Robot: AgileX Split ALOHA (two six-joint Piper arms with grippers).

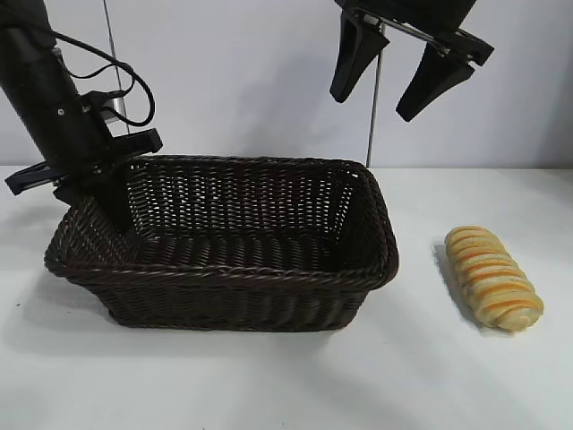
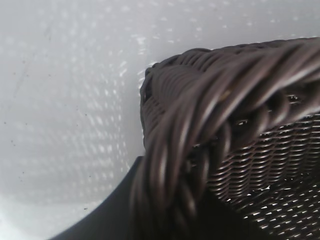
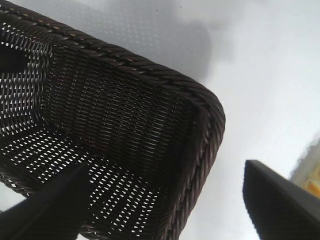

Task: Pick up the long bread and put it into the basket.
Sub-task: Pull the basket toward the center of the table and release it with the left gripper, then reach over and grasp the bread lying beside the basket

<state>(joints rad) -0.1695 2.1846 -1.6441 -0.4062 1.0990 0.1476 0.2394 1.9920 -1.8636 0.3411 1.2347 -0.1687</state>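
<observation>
The long bread (image 1: 494, 276), a tan loaf with orange and pale stripes, lies on the white table to the right of the basket (image 1: 224, 271), apart from it. A sliver of the bread (image 3: 312, 182) shows in the right wrist view. My left gripper (image 1: 103, 210) is down at the basket's left end, set over its braided rim (image 2: 210, 100), which fills the left wrist view. My right gripper (image 1: 372, 106) hangs open high above the basket's right end, holding nothing. It looks down on the basket's corner (image 3: 150, 70).
The dark wicker basket has nothing inside. White table surface (image 1: 430, 376) stretches in front of the basket and around the bread. A thin vertical pole (image 1: 372, 125) stands behind the basket's right end against the pale wall.
</observation>
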